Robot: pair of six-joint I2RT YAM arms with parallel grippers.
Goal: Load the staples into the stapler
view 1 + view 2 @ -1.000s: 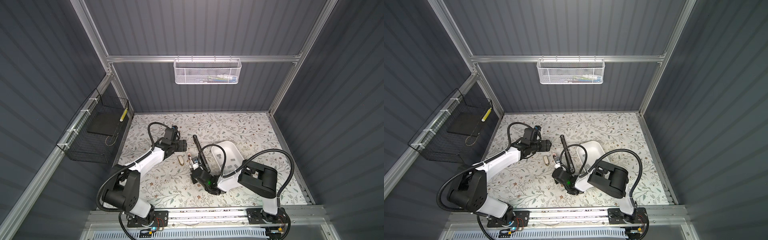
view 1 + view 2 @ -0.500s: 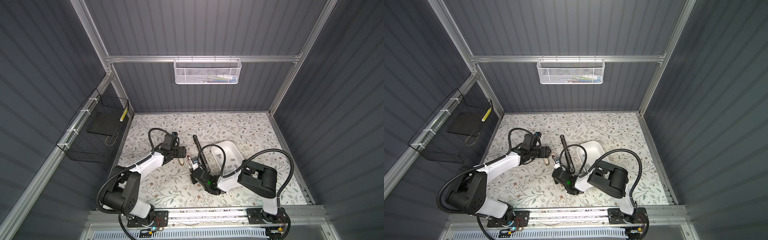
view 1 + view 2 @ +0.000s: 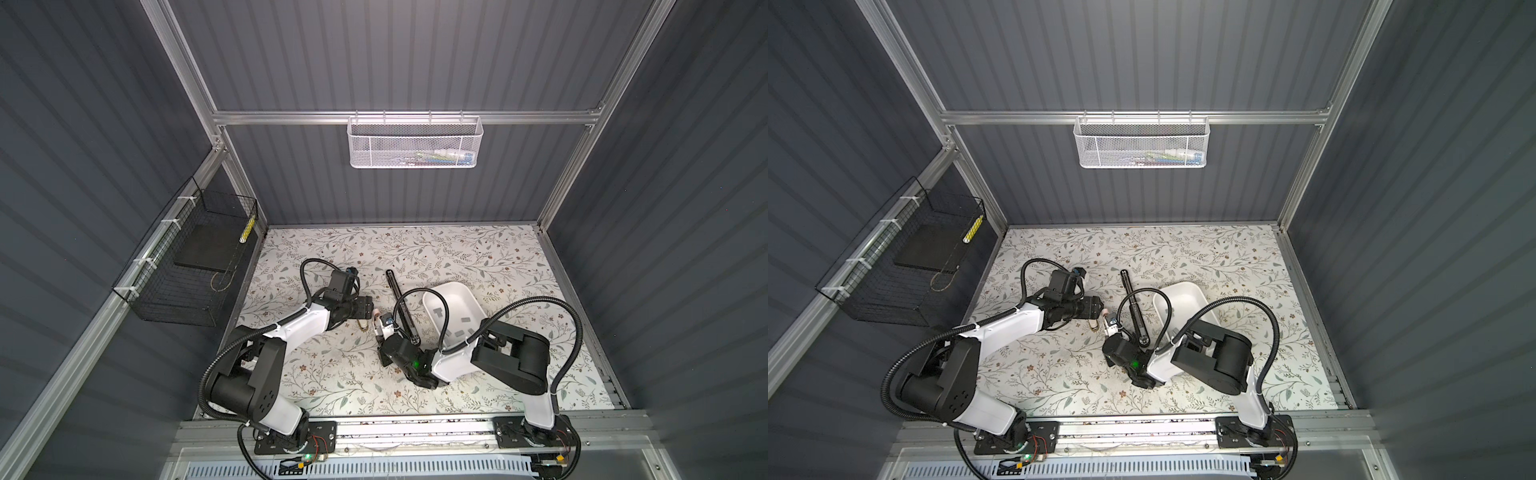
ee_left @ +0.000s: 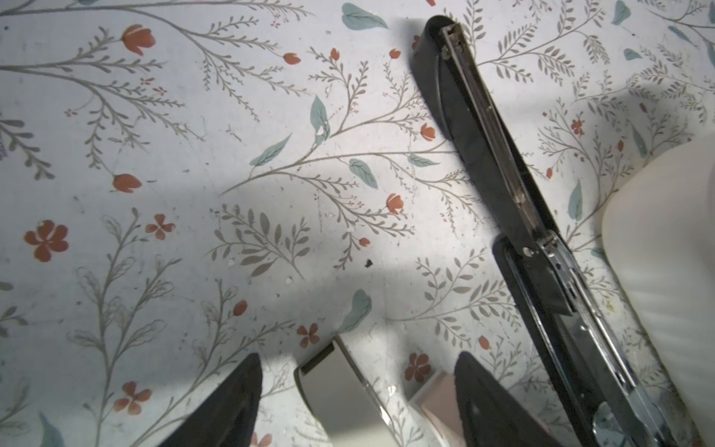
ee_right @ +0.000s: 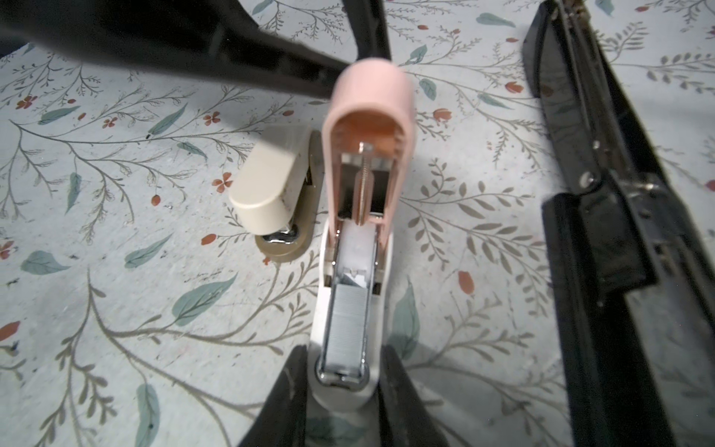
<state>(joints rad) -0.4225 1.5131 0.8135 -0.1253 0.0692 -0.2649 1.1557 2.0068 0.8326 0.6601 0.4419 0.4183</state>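
Note:
In the right wrist view the stapler (image 5: 350, 251) has a white base, and its pink lid (image 5: 371, 96) is swung up. A grey strip of staples (image 5: 346, 321) lies in its open channel. My right gripper (image 5: 342, 371) is shut on the front end of the white base. My left gripper (image 4: 358, 367) is open and low over the table. Its one finger (image 5: 271, 50) reaches up to the pink lid's top; whether they touch is unclear. In both top views the two grippers (image 3: 368, 311) (image 3: 388, 334) meet at the stapler (image 3: 1109, 323). Loose staples (image 3: 465, 320) lie in the white tray (image 3: 455, 289).
A small beige stapler (image 5: 267, 189) lies shut beside the pink one, under the left fingers (image 4: 336, 391). A long black stapler (image 5: 603, 216) lies opened flat between the pink stapler and the tray (image 3: 1183, 289). A black wire basket (image 3: 187, 266) hangs on the left wall.
My left gripper has moved down, close to the pink lid. The right gripper and the stapler have stayed still.

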